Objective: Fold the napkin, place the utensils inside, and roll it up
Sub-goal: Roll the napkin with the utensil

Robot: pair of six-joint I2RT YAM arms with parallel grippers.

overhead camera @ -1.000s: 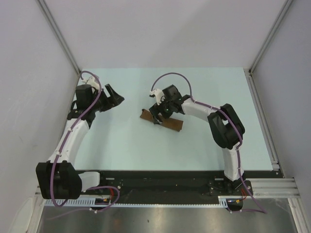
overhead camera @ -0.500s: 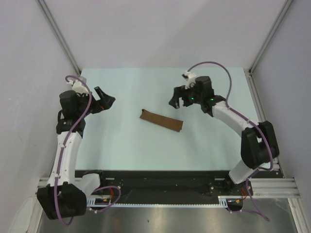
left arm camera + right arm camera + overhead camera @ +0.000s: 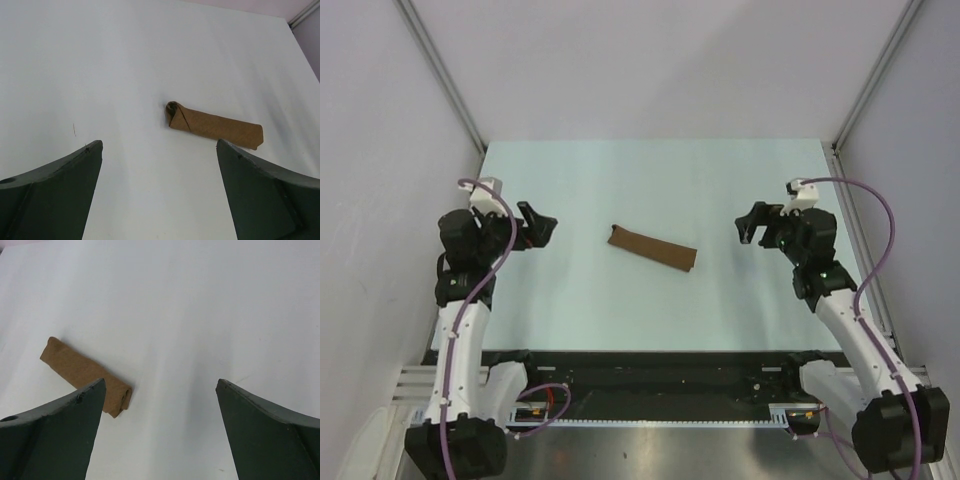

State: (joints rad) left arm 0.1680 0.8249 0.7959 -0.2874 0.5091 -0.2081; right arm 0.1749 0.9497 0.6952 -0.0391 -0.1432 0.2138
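The napkin point(image 3: 652, 248) lies as a narrow brown roll in the middle of the pale table, slanting down to the right. It also shows in the left wrist view point(image 3: 214, 125) and the right wrist view point(image 3: 86, 375). No utensils show; whether any are inside the roll is hidden. My left gripper point(image 3: 540, 227) is open and empty, well to the left of the roll. My right gripper point(image 3: 754, 225) is open and empty, to the right of the roll. Neither touches it.
The table point(image 3: 720, 180) is walled on the left, back and right by grey panels with metal rails point(image 3: 860, 240). The arm bases stand on the black strip at the near edge.
My right gripper has let go of the roll and pulled back far to the right. My left arm has drawn back a little to the left. The roll has stayed in place.
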